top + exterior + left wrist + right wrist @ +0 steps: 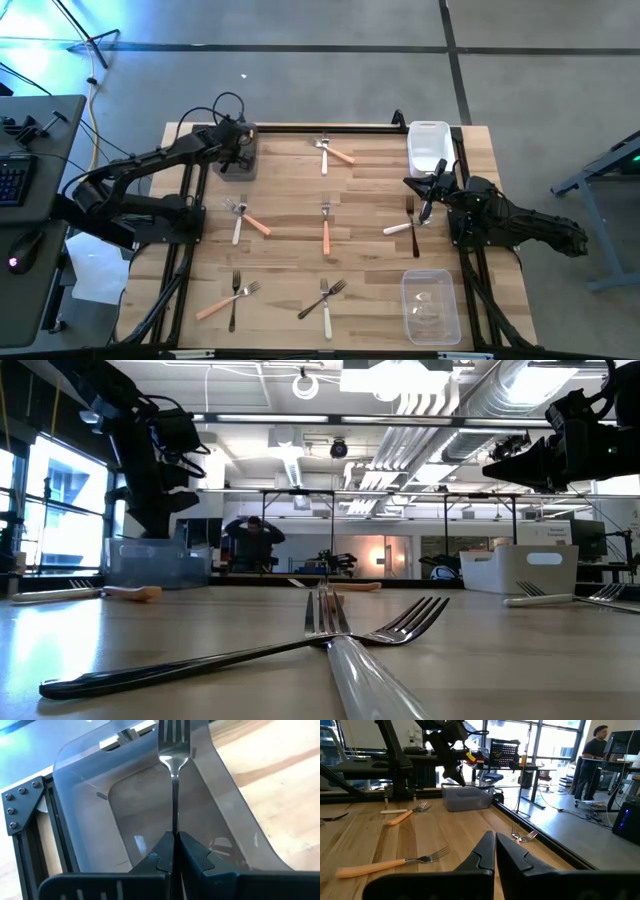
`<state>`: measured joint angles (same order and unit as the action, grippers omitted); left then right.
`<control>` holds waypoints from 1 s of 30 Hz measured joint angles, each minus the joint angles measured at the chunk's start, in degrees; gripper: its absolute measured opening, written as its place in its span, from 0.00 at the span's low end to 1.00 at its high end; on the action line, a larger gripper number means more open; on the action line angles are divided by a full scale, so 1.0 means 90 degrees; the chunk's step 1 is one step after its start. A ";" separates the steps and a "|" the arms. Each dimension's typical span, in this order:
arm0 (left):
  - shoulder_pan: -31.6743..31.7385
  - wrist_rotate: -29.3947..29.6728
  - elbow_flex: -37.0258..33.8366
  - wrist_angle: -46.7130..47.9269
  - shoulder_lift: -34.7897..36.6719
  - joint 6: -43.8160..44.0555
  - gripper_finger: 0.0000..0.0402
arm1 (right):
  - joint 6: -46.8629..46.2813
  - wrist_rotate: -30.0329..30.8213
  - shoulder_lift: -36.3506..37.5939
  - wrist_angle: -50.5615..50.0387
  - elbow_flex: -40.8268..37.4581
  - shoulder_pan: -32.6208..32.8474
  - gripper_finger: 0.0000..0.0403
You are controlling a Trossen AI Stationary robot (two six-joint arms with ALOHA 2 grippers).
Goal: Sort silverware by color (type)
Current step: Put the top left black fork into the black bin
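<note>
Pinching the thin handle of a fork [173,750] between its pressed-together fingers, the left gripper [173,851] hangs over the grey bin [236,165] at the table's far left corner, the fork's tines pointing out over the bin's floor. The right gripper [494,851], fingers pressed together on nothing, hovers near the table's right edge beside the white bin [428,145] at the far right corner. The remaining silverware lies scattered on the wooden table [290,250] in crossed pairs: an orange and white pair [330,152] near the far edge, another orange and white pair [243,217] left of centre, a single orange fork [326,225] at the middle, a dark and white pair [408,222] by the right arm, an orange and dark pair [230,298] near the front left, and a dark and white pair [325,298] at the front centre. A clear bin [430,305] sits at the front right corner. Only the left wrist view shows the held fork and the bin's bare grey floor. The low view shows the front pair up close and, beyond the table, a hall with ceiling ducts and a person [253,540] seated far back; the right wrist view shows another person [592,757] standing at a desk.
</note>
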<state>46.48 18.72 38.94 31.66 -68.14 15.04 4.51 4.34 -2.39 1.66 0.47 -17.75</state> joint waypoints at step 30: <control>0.0007 -0.0438 -0.1259 -0.1195 0.0007 -0.0079 0.01 | 0.0001 0.0000 0.0000 0.0002 0.0000 -0.0001 0.00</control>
<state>46.54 14.78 27.60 20.91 -68.07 14.33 4.52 4.34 -2.39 1.67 0.47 -17.76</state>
